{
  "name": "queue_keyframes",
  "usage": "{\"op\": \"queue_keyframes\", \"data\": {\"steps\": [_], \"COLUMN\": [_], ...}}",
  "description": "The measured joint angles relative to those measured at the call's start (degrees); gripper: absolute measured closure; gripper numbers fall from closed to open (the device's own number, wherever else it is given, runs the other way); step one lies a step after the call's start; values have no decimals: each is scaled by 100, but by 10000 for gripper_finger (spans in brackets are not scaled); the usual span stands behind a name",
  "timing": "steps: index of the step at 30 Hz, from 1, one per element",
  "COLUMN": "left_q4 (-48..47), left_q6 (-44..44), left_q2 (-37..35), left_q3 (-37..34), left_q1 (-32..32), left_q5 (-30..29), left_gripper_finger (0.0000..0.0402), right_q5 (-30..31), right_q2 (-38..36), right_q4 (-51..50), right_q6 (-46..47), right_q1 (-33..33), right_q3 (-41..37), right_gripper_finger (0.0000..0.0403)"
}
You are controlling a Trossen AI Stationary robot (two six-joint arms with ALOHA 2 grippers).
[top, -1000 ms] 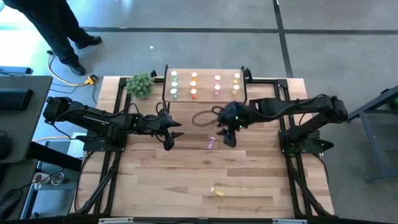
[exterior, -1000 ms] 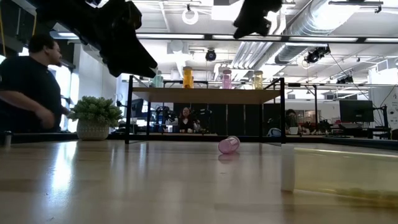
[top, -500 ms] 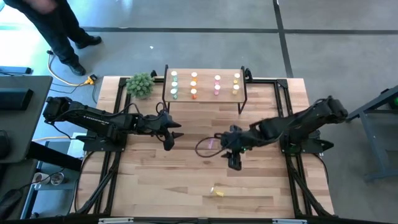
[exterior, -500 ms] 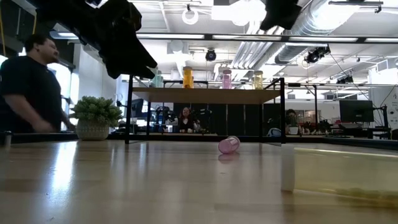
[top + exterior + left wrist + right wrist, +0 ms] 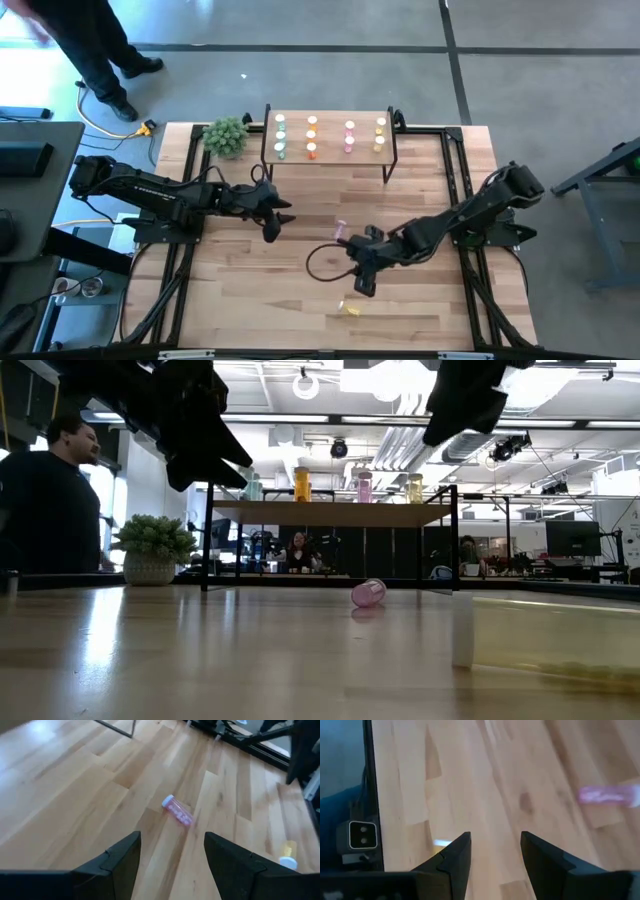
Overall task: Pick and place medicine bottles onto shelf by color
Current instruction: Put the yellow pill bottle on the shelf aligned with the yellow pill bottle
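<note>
While two medicine bottles lie loose on the table (image 5: 250,290), the right gripper (image 5: 362,285), fingers apart and empty, moves toward the yellow bottle (image 5: 351,309), with the shelf (image 5: 330,114) already sorted by color.

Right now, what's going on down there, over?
Both grippers open, empty: left waiting mid-table, right near yellow bottle. Pink bottle lying loose. Nothing blocking.

Overhead, one camera looks straight down on the whole table (image 5: 300,290) and both arms. A second sits at tabletop height, facing level across the wood toward the shelf (image 5: 330,513) and the room behind. Each wrist camera peers past its own dark fingers at the boards close below. All four views share the pink bottle (image 5: 340,231), though the right wrist's glimpse is blurred.
</note>
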Motion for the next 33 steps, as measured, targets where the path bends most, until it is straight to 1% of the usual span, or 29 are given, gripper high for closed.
{"op": "queue_keyframes", "data": {"steps": [4, 13, 21, 31, 33], "left_q4": [-22, -89, -136, -133, -140], "left_q6": [-15, -20, -18, -18, -18], "left_q2": [0, 0, 0, 0, 0], "left_q3": [0, 0, 0, 0, 0], "left_q1": [0, 0, 0, 0, 0], "left_q5": [200, 205, 205, 207, 207], "left_gripper_finger": [194, 194, 194, 194, 194], "right_q5": [-104, -136, -45, -17, -17], "right_q2": [270, 769, 1353, 1767, 1820], "right_q4": [215, 1090, 1267, 1566, 1641], "right_q6": [331, 543, 330, 386, 514], "right_q1": [135, 681, 1160, 1271, 1273], "right_q3": [0, 0, 0, 0, 0], "right_gripper_finger": [240, 240, 240, 240, 240]}}
